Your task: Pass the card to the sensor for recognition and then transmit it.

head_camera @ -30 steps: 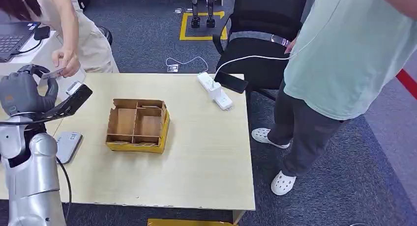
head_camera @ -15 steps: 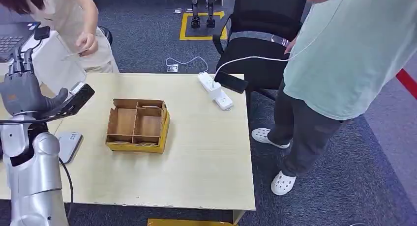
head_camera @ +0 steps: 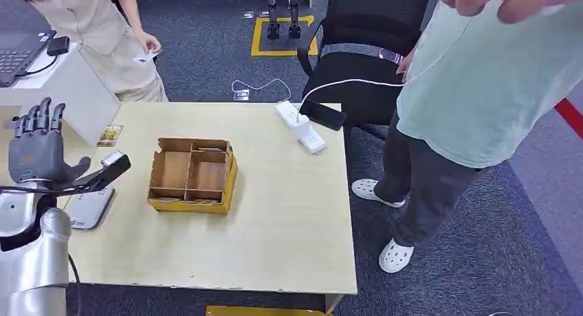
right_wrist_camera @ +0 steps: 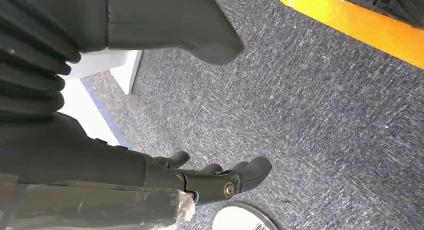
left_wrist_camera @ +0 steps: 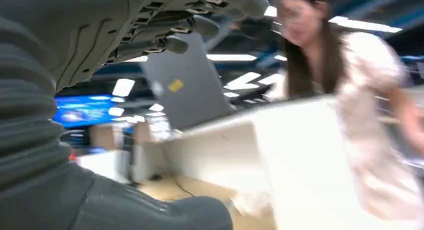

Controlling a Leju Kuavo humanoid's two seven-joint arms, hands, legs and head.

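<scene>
Over at the table's near-left corner, the left hand (head_camera: 38, 148) is up with fingers spread and nothing in it. The card (head_camera: 145, 56) is with the person (head_camera: 103, 20) at the far left, pinched in their fingers, well apart from the robot. So the handover looks done, and by my reading the task is at its tail end. The sensor (head_camera: 88, 207), a flat grey pad, lies on the table (head_camera: 275, 220) just beside the left arm, near the cardboard tray (head_camera: 192, 175). Another small card (head_camera: 110, 134) lies on the table beyond the hand. The right hand (right_wrist_camera: 220, 182) hangs over the carpet, fingers loosely curled, nothing held. Next move, I'd say: bring the left arm down clear of the sensor cable without knocking the tray.
</scene>
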